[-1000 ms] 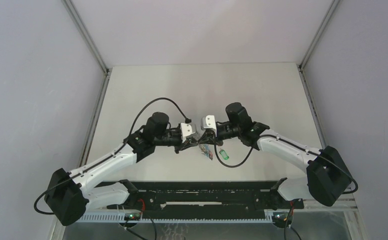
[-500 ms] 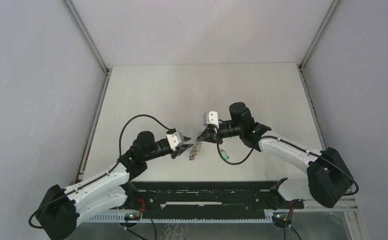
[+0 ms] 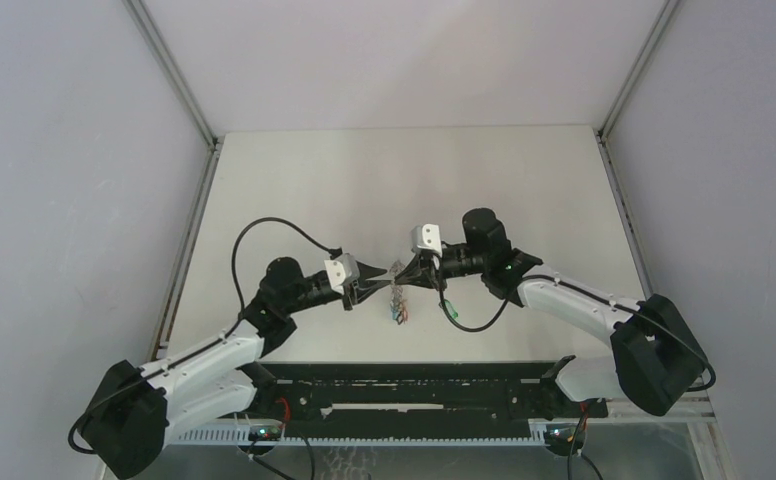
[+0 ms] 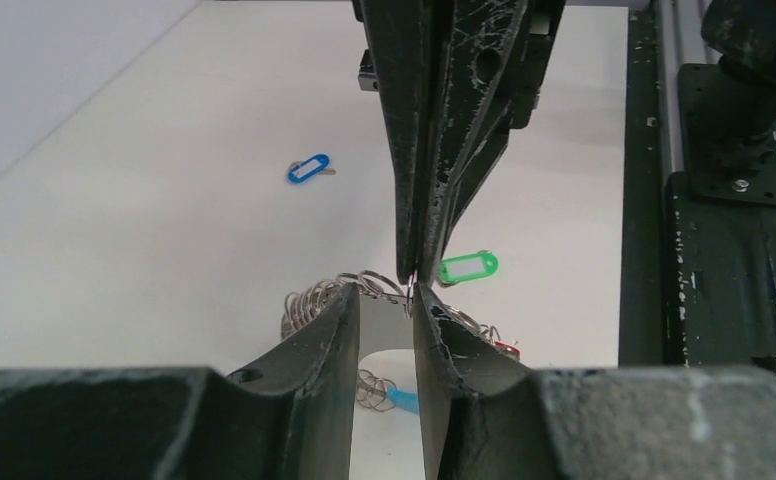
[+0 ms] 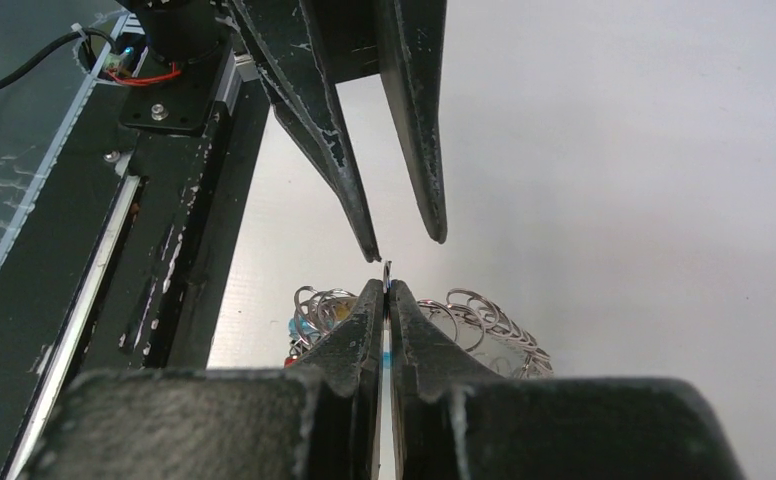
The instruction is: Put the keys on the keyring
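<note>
Pinches jaws of right gripper flat together on a strand of the thin grey metal keyring, with no gap between the pads in the right wrist view. Spreads jaws of left gripper apart, gripping nothing, with the pinched strand's end in the gap and close to one tip; cannot tell whether it touches. Sets both grippers tip to tip, left tips nearly nose to nose with the right fingers, above the white tabletop, nearer the arm bases than the far wall. Lets the keyring's fringe of small silver wire links droop in a bunch below the two sets of tips; cannot tell whether that bunch touches the tabletop. Shows a light-blue piece and a scrap of red plastic tag among the links, too hidden to say more. Has a small key with a green plastic tag lying flat on the tabletop just beside the bunch, off the ring, on the right arm's side near the loop of its black cable. Has a second small key with a blue plastic tag lying alone farther out, well apart from ring and grippers.
</note>
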